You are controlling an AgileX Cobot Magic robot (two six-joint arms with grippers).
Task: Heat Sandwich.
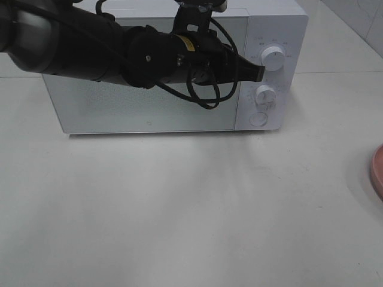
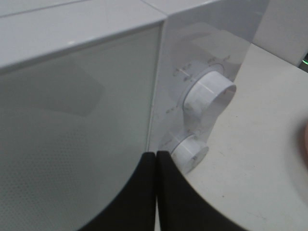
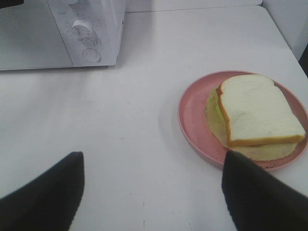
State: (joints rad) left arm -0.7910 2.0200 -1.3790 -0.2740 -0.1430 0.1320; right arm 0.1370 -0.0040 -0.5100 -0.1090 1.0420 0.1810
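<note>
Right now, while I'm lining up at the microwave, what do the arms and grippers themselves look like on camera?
The left arm is matte black, a chunky cylindrical body tapering toward the left gripper. A small yellow label sits on it, and a black cable loops loose beneath. Its fingers are smooth, black and curved. The right gripper shows only two dark, matte, blunt-ended fingers.

Sandwich (image 3: 257,115): white sliced bread, tan crust, pale green layer showing beneath at the edges. Lay flat on a pink plate (image 3: 192,120) on the tabletop (image 3: 144,120), well apart from the microwave (image 3: 57,38).
</note>
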